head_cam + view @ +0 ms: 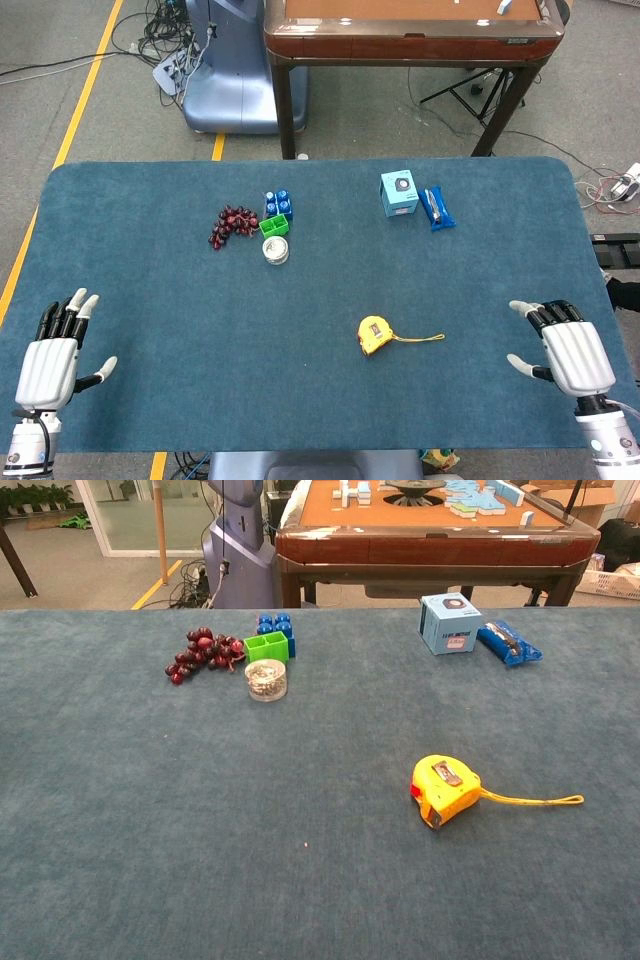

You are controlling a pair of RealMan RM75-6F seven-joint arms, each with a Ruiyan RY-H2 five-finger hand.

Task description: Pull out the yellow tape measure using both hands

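The yellow tape measure (374, 335) (444, 789) lies flat on the blue table, right of centre near the front, with its thin yellow strap (422, 339) (535, 801) trailing to the right. My left hand (55, 358) hovers at the front left corner, fingers spread, holding nothing. My right hand (566, 349) hovers at the front right edge, fingers apart and empty, well to the right of the tape measure. Neither hand shows in the chest view.
At the back left are a bunch of dark grapes (231, 224), blue and green blocks (277, 212) and a small round jar (276, 250). A light blue box (399, 193) and a blue packet (436, 208) sit at the back right. A wooden table (410, 35) stands beyond.
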